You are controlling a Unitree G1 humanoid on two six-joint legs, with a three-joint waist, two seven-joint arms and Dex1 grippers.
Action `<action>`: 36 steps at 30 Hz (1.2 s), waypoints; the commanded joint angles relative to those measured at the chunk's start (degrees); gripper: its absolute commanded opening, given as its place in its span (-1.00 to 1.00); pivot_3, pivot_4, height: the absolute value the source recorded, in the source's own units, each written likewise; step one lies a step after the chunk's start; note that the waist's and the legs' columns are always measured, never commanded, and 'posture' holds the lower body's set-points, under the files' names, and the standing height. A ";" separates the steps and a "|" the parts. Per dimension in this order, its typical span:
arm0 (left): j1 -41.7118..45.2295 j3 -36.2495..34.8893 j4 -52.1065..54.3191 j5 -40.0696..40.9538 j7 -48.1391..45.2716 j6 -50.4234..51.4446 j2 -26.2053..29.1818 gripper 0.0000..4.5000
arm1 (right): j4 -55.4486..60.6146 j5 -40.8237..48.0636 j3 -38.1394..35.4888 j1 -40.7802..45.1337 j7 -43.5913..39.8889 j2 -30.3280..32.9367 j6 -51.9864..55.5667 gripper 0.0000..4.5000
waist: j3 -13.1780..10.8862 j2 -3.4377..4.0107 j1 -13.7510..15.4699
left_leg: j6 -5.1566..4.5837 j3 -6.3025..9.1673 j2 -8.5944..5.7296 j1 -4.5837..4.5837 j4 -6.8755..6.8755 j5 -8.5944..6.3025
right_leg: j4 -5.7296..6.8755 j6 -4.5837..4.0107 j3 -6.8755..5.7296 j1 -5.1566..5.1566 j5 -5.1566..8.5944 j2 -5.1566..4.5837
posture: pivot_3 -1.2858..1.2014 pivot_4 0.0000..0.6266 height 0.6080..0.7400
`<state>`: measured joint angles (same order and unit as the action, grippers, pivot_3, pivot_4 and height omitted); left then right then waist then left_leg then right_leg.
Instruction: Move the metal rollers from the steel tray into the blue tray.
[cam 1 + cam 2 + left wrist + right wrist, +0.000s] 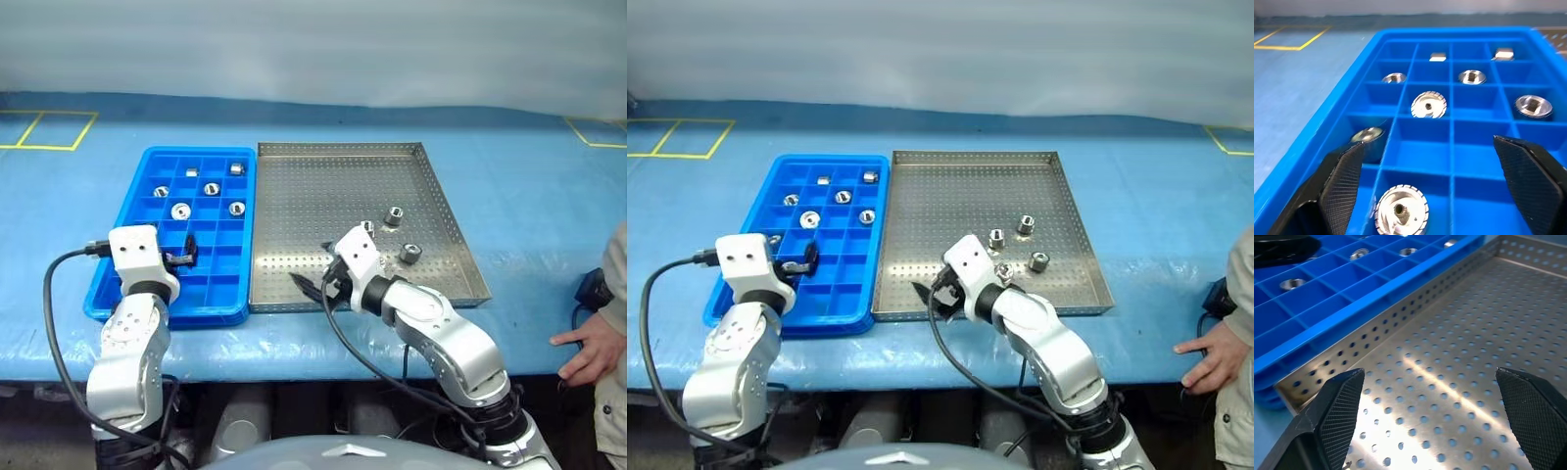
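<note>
The blue tray (220,304) lies on the left with several metal rollers (180,211) in its compartments. Beside it on the right is the steel tray (323,196), where four rollers (410,254) rest near its right half. My left gripper (1435,181) hangs open over the blue tray's near compartments, and a roller (1400,213) lies loose in the cell below it. My right gripper (1430,416) is open and empty, low over the steel tray's perforated floor near the front left corner, apart from the rollers.
A person's hand (588,348) rests on the blue table cover at the far right, next to a small dark object (591,287). Yellow tape marks (44,132) show at the table's back corners. Black cables trail from both wrists.
</note>
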<state>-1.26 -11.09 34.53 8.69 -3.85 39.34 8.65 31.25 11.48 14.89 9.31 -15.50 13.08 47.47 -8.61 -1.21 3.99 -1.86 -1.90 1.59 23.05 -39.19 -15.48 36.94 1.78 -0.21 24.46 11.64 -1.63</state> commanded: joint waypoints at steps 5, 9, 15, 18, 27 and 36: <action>-0.92 8.69 4.26 7.82 -13.14 -5.00 2.88 0.97 | -8.02 -5.08 -6.54 5.55 10.55 -5.57 1.12 1.00 | -0.01 0.02 -1.53 | -0.01 -0.06 -0.01 0.03 0.05 -0.01 | -0.02 -0.26 0.05 0.06 -0.16 0.00 | 0.11 -0.52 1.00; -2.40 13.13 5.41 10.99 -18.54 -4.66 5.67 0.97 | -15.01 -6.59 -8.91 8.90 14.02 -8.97 -1.04 1.00 | -0.02 0.05 -2.57 | -0.01 -0.07 0.03 0.01 0.11 -0.01 | 0.00 -0.30 0.05 0.09 -0.13 0.08 | 0.10 -0.52 1.00; -4.22 19.12 8.18 14.30 -23.46 -2.14 11.04 0.97 | -25.09 -7.32 -11.84 14.09 16.95 -12.41 -2.26 1.00 | -0.05 0.12 -2.94 | -0.01 -0.09 0.04 0.00 0.11 -0.01 | 0.01 -0.20 0.08 0.09 -0.06 0.09 | 0.12 -0.52 1.00; -4.87 20.41 9.24 14.77 -24.21 -1.69 12.68 0.97 | -28.35 -7.48 -12.16 15.83 17.42 -13.06 -2.11 1.00 | -0.07 0.17 -2.95 | -0.01 -0.10 0.04 0.00 0.11 -0.01 | 0.00 -0.20 0.10 0.10 -0.07 0.08 | 0.12 -0.52 1.00; -5.45 21.08 9.70 14.84 -22.33 -0.56 14.20 1.00 | -33.92 -8.50 -13.03 17.60 19.59 -14.49 -1.62 0.73 | -0.11 0.24 -2.76 | -0.02 -0.09 0.03 0.00 0.12 -0.01 | -0.01 -0.15 0.09 0.10 -0.04 0.08 | 0.15 -0.52 1.00; -6.07 19.66 9.29 13.95 -18.41 -3.01 11.82 1.00 | -32.72 -8.53 -12.86 18.81 18.87 -14.99 -2.00 -0.24 | -0.12 0.27 -2.68 | -0.02 -0.09 0.04 0.00 0.13 -0.01 | -0.01 -0.04 0.09 0.10 0.02 0.07 | 0.15 -0.52 1.00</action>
<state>-7.52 9.48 40.99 22.69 -23.31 38.13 21.07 -3.66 3.09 2.12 26.30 3.58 -1.74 46.46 -8.73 -0.94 1.31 -1.88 -1.98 1.63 23.05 -39.05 -15.49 36.93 1.74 -0.12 24.56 11.66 -1.57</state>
